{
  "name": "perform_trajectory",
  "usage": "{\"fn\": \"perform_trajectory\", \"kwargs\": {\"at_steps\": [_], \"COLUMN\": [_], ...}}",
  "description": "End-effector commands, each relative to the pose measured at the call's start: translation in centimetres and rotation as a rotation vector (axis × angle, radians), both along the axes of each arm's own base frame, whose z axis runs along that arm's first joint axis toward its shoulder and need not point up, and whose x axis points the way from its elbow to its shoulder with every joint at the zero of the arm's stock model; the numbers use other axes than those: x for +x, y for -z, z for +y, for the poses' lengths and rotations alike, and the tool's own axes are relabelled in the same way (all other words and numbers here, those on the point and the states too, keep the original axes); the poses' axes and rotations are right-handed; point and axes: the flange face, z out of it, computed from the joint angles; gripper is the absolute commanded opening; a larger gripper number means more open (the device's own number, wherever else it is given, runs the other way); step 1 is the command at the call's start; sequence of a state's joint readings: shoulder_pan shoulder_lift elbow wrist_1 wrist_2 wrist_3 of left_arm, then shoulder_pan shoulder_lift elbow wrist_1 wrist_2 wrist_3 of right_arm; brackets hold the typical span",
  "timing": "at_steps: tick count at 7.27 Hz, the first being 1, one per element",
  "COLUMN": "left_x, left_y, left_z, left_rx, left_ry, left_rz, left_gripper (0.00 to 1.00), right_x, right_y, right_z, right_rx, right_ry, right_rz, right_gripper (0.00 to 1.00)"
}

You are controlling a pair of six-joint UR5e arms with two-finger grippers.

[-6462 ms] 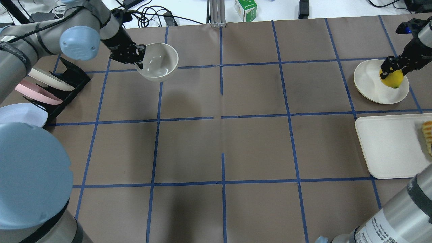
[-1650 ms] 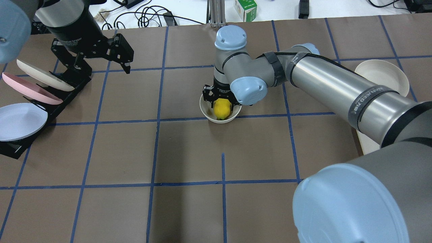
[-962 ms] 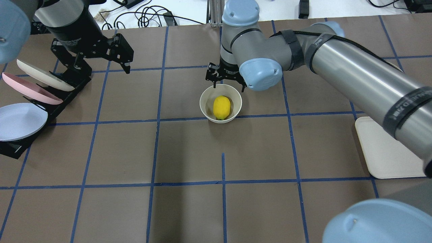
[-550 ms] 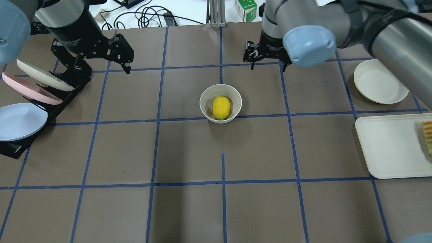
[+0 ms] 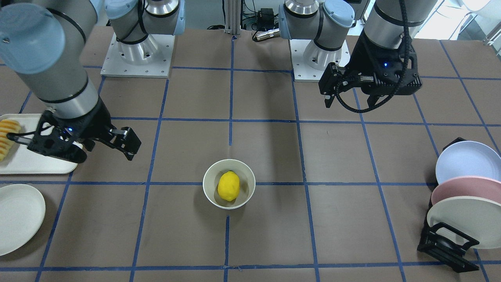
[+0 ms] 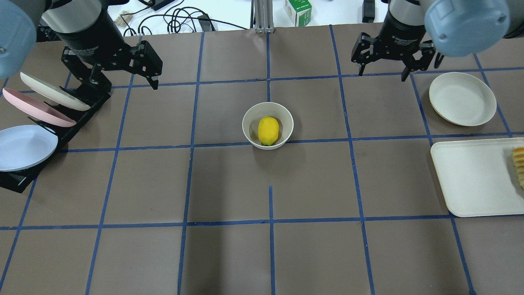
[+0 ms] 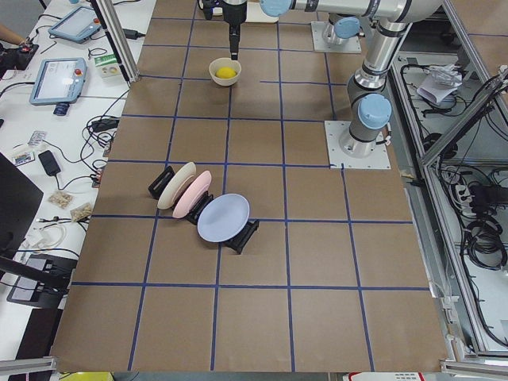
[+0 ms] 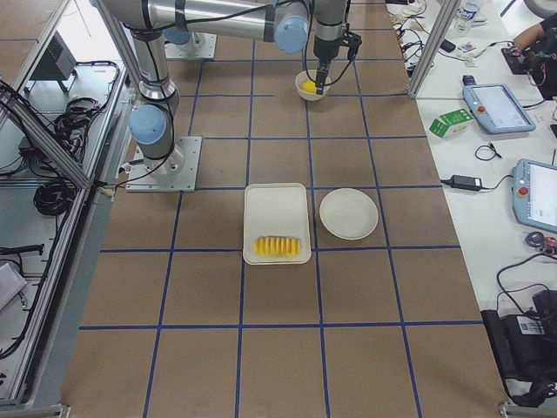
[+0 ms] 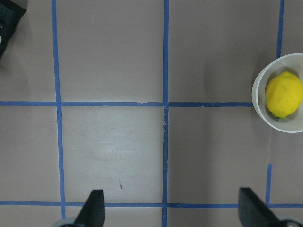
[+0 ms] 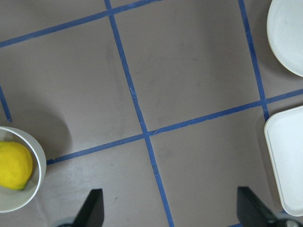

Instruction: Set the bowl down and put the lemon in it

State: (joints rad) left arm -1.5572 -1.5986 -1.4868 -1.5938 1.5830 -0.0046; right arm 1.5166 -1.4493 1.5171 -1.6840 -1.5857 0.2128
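Note:
The cream-white bowl [image 6: 286,119] stands upright near the table's middle, and the yellow lemon [image 6: 268,130] lies inside it. Both show in the front view, bowl [image 5: 207,184] and lemon [image 5: 228,186]. My left gripper [image 6: 123,84] is open and empty, raised at the far left beside the plate rack. My right gripper [image 6: 383,76] is open and empty, raised at the far right, well away from the bowl. The left wrist view has the bowl [image 9: 258,101] and lemon [image 9: 284,94] at its right edge. The right wrist view has them at lower left, bowl [image 10: 40,163] and lemon [image 10: 14,165].
A black rack [image 6: 86,102] with three plates stands at the left edge. A flat cream plate [image 6: 461,98] lies at the right. A cream tray [image 6: 475,176] with sliced ridged food [image 6: 519,164] lies in front of it. Cables and a green carton [image 6: 298,11] lie beyond the far edge.
My right gripper let go of the lemon in the bowl, rose, and moved away to the far right, open. Before that the left gripper set the bowl down and withdrew; it has stayed still since.

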Motion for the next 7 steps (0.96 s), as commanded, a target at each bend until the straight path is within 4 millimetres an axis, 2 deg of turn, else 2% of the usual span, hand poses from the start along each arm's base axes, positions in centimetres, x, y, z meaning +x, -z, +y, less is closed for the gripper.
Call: {"fn": "perform_trajectory", "kwargs": {"at_steps": [1, 3, 4, 6, 7], "left_x": [0.1, 0.1, 0.1, 0.1, 0.1], "left_y": [-0.1, -0.3, -0.1, 0.0, 0.0], "left_z": [0.0, 0.1, 0.0, 0.0, 0.0], "left_rx": [-0.002, -0.005, -0.002, -0.001, -0.001], "left_ry": [-0.002, -0.002, -0.002, -0.002, -0.002], "left_rz": [0.000, 0.000, 0.000, 0.000, 0.000], "left_gripper": [1.00, 1.00, 1.00, 1.00, 1.00], "right_x": [0.1, 0.0, 0.1, 1.8, 1.8], "right_y": [-2.3, -2.4, -2.3, -2.0, -2.0], "right_z": [3.1, 3.4, 3.4, 3.8, 3.8], "right_rx": [0.038, 0.044, 0.047, 0.057, 0.058], "right_ry": [0.000, -0.145, -0.147, -0.180, -0.181], "right_rz": [-0.012, -0.005, -0.008, -0.011, -0.007], "right_gripper": [1.00, 1.00, 1.00, 1.00, 1.00]}}
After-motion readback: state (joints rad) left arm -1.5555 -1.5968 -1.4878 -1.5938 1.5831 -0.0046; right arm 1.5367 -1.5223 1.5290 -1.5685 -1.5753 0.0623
